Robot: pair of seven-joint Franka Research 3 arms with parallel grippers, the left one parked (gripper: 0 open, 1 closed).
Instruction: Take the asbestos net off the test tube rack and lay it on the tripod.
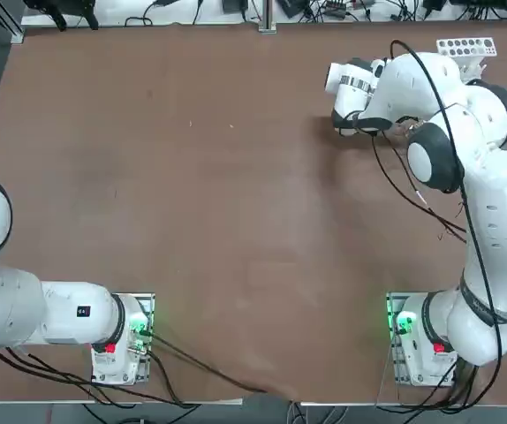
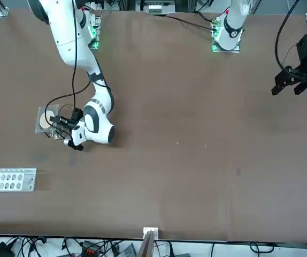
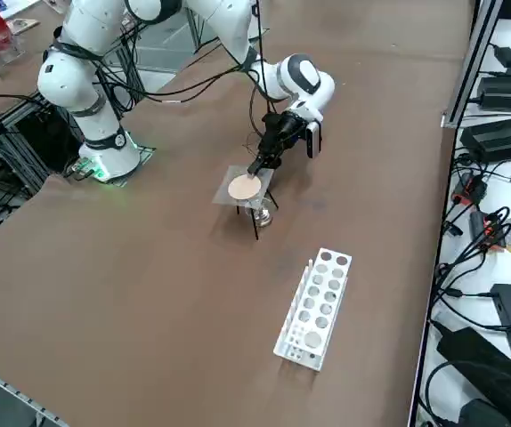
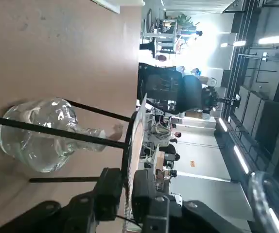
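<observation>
Release step: asbestos net (image 3: 245, 189) already on tripod (image 3: 257, 219), rack (image 3: 314, 308) bare

Side view: right gripper (image 3: 259, 167) at net's edge; front: net (image 2: 47, 119) just ahead of fingertips; wrist: jaws narrow, straddling the edge, contact unclear; next: open wider, back straight off without dragging.

Net (image 3: 245, 188) sits flat on top of the tripod (image 3: 257, 216), so take the tripod as the landmark. A small glass flask (image 4: 44, 134) stands on the bench (image 1: 192, 194) under it, between the legs. The right gripper (image 3: 263, 165) is at the net's edge on the side toward the bench's middle, one finger (image 4: 109, 190) either side of the edge. Rack (image 3: 315, 308) lies well apart from the tripod, toward the bench's far edge from the bases, nothing on it.
</observation>
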